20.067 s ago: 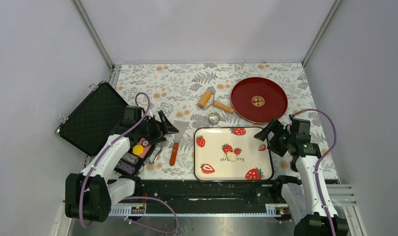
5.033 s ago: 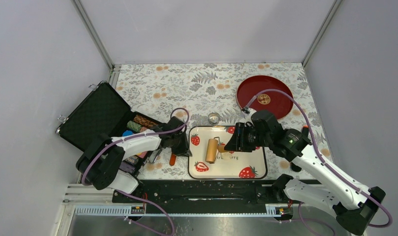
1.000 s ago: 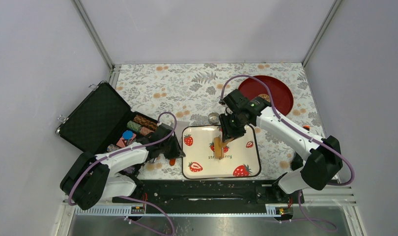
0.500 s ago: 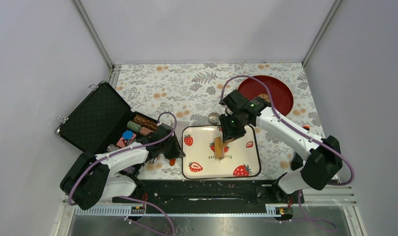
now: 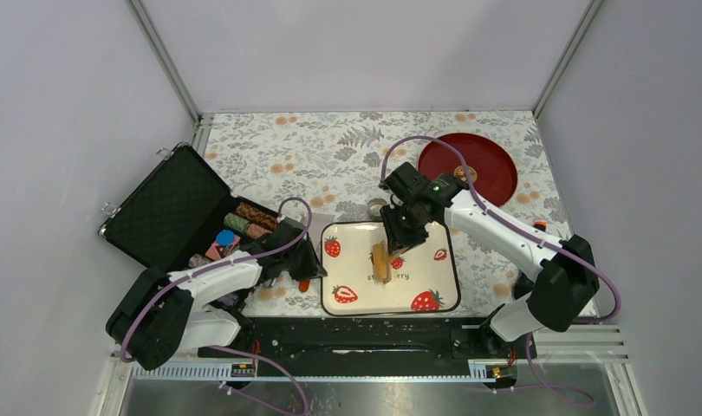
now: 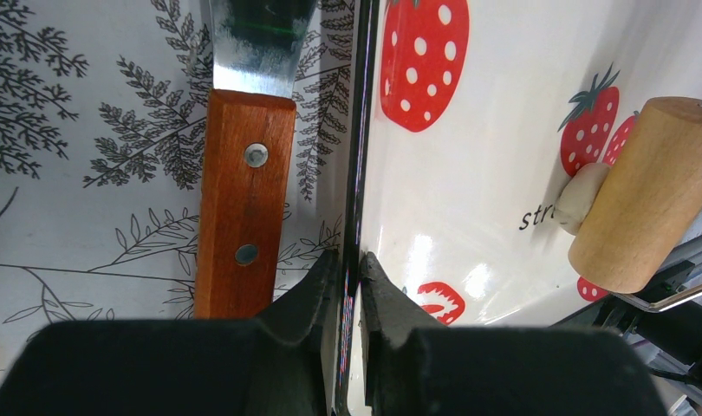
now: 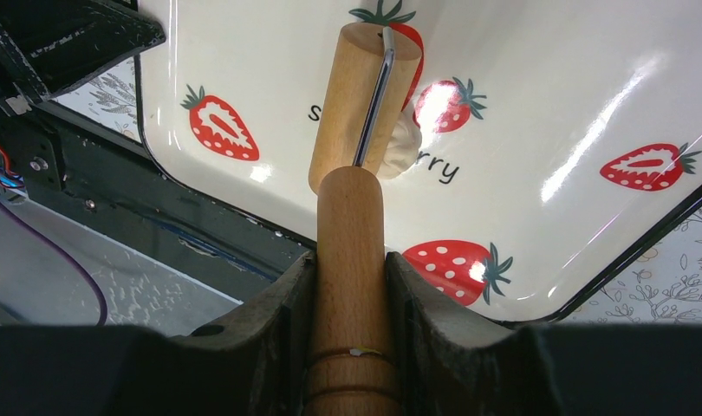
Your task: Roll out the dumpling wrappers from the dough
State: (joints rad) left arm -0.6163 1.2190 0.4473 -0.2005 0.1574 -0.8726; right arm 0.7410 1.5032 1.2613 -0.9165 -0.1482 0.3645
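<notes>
The right end effector [image 7: 349, 260] has slid the roller [image 7: 365, 87] a little toward the tray's left edge since a moment ago. It grips the roller's wooden handle tight. The dough [image 7: 401, 143] is a small pale lump in the middle of the tray [image 5: 438, 276], and it touches the roller's drum. The left end effector [image 6: 348, 264] is almost closed and pinches the tray's left rim. A scraper [image 6: 243, 199] lies just beside that rim. The far side of the bench [image 5: 330, 147] has open room. A red plate [image 5: 490, 173] sits near its far right corner.
</notes>
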